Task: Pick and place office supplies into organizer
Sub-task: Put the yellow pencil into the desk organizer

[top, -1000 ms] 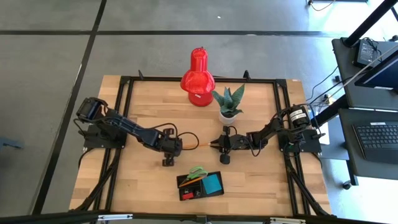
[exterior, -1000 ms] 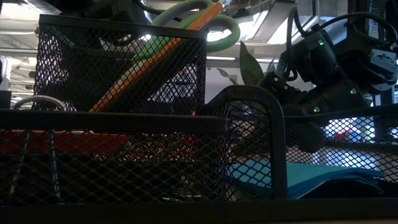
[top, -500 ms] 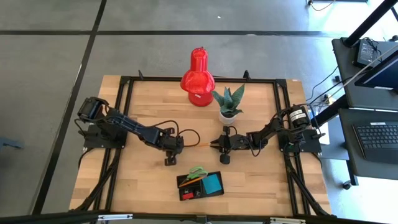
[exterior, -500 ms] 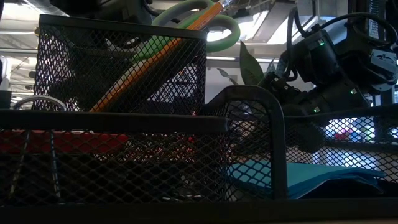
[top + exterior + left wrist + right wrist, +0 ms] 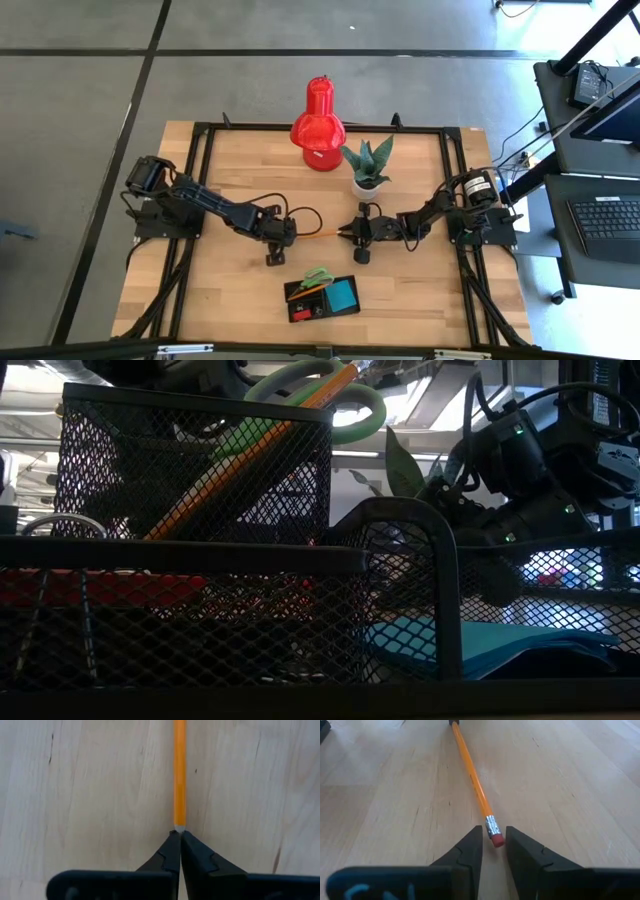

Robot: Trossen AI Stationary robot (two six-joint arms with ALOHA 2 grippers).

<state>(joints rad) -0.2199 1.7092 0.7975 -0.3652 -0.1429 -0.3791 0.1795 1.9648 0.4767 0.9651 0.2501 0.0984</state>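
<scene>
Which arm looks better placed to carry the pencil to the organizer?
Probably left: the left gripper is shut on the orange pencil's tip, while the right gripper is open around its eraser end.

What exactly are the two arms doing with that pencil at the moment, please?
Both grippers hold one orange pencil between them at mid-table. The left gripper is shut on its tip; the right gripper's fingers flank the eraser end. The organizer, nearer the front edge, already holds scissors, another pencil and a blue note pad.

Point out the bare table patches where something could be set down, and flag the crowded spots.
Bare wood lies between the left arm and the table's near edge, also right of the organizer. Crowded: mid-table, where the left gripper and right gripper meet at the pencil, and around lamp and plant.
</scene>
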